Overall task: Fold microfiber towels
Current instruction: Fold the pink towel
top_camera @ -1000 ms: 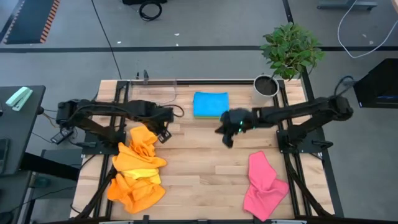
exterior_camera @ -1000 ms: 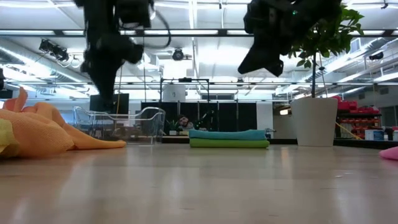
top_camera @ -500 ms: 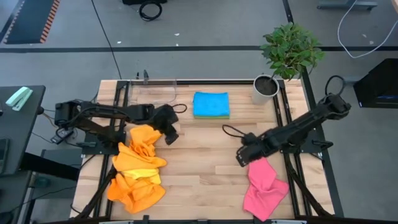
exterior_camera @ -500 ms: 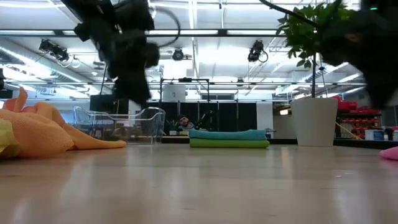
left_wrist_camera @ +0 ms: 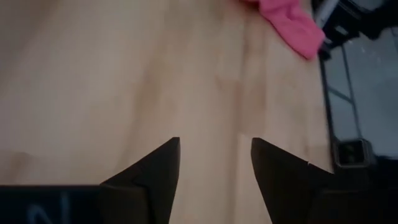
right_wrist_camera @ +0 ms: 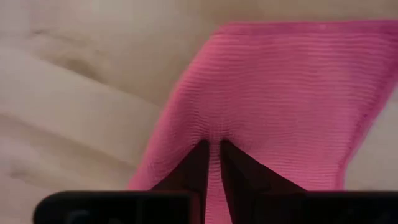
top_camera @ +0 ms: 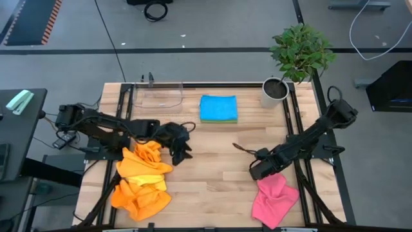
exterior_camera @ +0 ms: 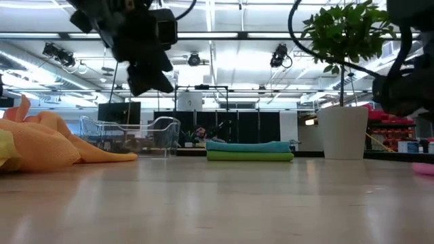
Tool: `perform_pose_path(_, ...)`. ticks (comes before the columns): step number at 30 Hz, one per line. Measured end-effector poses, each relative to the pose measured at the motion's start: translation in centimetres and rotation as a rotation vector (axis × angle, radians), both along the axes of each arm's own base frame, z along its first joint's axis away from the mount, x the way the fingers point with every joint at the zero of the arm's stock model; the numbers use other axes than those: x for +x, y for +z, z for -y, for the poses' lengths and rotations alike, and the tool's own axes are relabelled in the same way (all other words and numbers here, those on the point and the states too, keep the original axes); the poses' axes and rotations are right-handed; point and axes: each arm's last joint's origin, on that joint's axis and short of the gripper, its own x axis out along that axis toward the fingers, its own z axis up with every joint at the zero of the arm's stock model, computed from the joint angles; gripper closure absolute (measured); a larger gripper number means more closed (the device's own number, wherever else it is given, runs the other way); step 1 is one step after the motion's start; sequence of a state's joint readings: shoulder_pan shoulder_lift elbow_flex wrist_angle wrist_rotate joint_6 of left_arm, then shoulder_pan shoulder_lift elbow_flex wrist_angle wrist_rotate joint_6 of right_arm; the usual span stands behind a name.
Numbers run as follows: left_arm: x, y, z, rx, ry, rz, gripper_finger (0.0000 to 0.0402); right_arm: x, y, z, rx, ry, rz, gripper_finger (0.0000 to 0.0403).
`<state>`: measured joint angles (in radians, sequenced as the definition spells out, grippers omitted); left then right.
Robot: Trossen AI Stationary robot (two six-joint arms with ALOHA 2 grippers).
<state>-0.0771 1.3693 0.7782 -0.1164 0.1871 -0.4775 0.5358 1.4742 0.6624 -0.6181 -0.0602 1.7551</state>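
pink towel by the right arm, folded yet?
No. The pink towel lies crumpled and uneven; the blue towel at the far edge is a neat flat rectangle.

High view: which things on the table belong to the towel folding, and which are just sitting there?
Job:
- pink towel, under the right gripper
- orange and yellow towel heap, beside the left gripper
- folded blue and green towels

Lying about:
- clear tray
- potted plant
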Motion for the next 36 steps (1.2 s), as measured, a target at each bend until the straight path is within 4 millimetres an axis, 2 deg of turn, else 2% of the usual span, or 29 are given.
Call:
perform_pose_path(2, -0.2, -0.1, 1.4, -0.025, -0.016, -0.021, 0.0204, 0.7, -0.7, -0.1, 0.020, 0.015, 0.093, 0.0359)
perform_pose_path(5, -0.8, -0.5, 3.6, -0.003, 0.004, -0.064, 0.0213, 2.7, -0.7, 0.3, -0.017, 0.089, 0.228, 0.0360)
perform_pose_path(9, -1.4, -1.0, 6.3, 0.064, 0.128, -0.062, 0.0222, 6.4, 0.1, 1.6, -0.130, 0.269, 0.399, 0.0360)
perform_pose_path(13, -1.3, -1.5, 7.8, 0.071, 0.293, -0.006, 0.0229, 10.8, 2.7, 2.2, -0.182, 0.520, 0.647, 0.0360)
perform_pose_path(15, -0.9, -1.7, 8.1, 0.030, 0.369, 0.026, 0.0229, 12.1, 4.6, 2.3, -0.172, 0.656, 0.721, 0.0360)
perform_pose_path(17, 0.3, -2.0, 8.4, -0.025, 0.397, 0.094, 0.0229, 12.4, 6.7, 2.4, -0.144, 0.740, 0.735, 0.0360)
perform_pose_path(20, 2.6, -3.1, 8.5, -0.048, 0.397, 0.179, 0.0228, 10.8, 9.1, 2.3, -0.125, 0.786, 0.613, 0.0359)
perform_pose_path(25, 8.2, -3.8, 7.6, 0.018, 0.361, 0.199, 0.0228, 4.7, 11.0, 2.0, -0.172, 0.760, 0.339, 0.0349)
perform_pose_path(28, 11.5, -3.8, 6.2, 0.100, 0.317, 0.196, 0.0222, 1.1, 10.5, 1.8, -0.135, 0.654, 0.254, 0.0337)
perform_pose_path(32, 15.7, -4.4, 3.5, 0.233, 0.259, 0.174, 0.0209, -3.0, 8.1, 1.7, -0.055, 0.484, 0.173, 0.0315)
perform_pose_path(36, 18.8, -5.5, 1.0, 0.314, 0.156, 0.140, 0.0197, -5.7, 5.6, 1.5, 0.026, 0.374, 0.138, 0.0287)
